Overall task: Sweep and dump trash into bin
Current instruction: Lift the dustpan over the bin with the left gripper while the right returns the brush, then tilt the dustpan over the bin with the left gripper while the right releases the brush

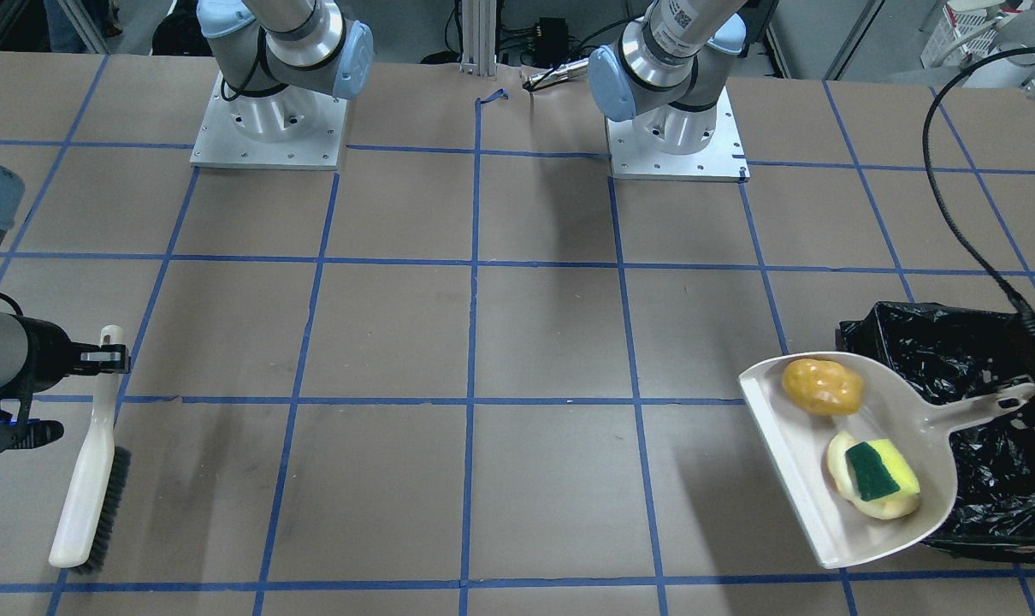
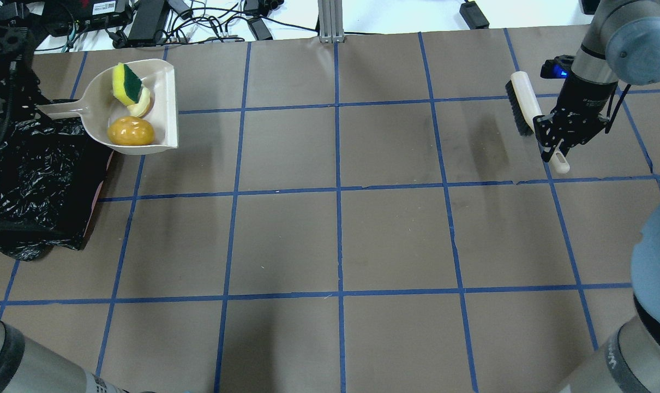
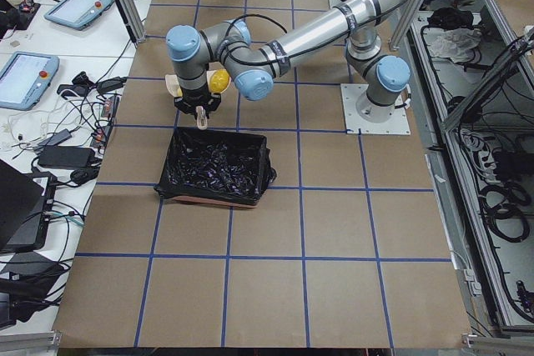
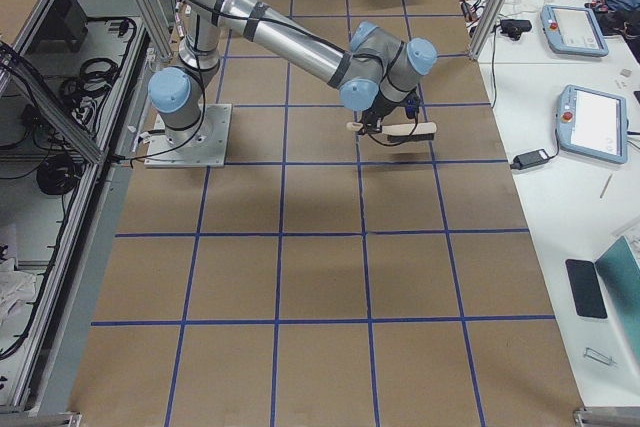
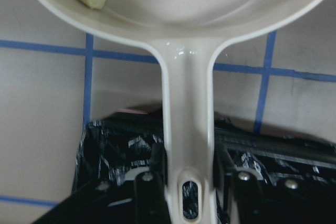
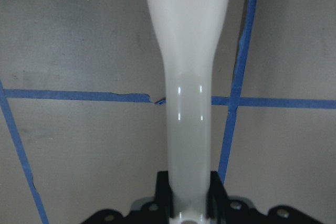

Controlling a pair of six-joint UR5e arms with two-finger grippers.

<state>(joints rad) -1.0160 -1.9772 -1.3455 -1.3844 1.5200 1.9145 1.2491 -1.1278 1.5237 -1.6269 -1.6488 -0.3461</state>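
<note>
The beige dustpan carries the brown-yellow potato-like lump, the yellow-green sponge and the cream foam scrap under the sponge. My left gripper is shut on the dustpan handle. It holds the pan beside the black-lined bin, with the handle over the bin's edge. My right gripper is shut on the brush by its white handle, far from the bin.
The table is brown paper with a blue tape grid. The two arm bases stand at the robot's side. Cables and electronics lie past the far edge.
</note>
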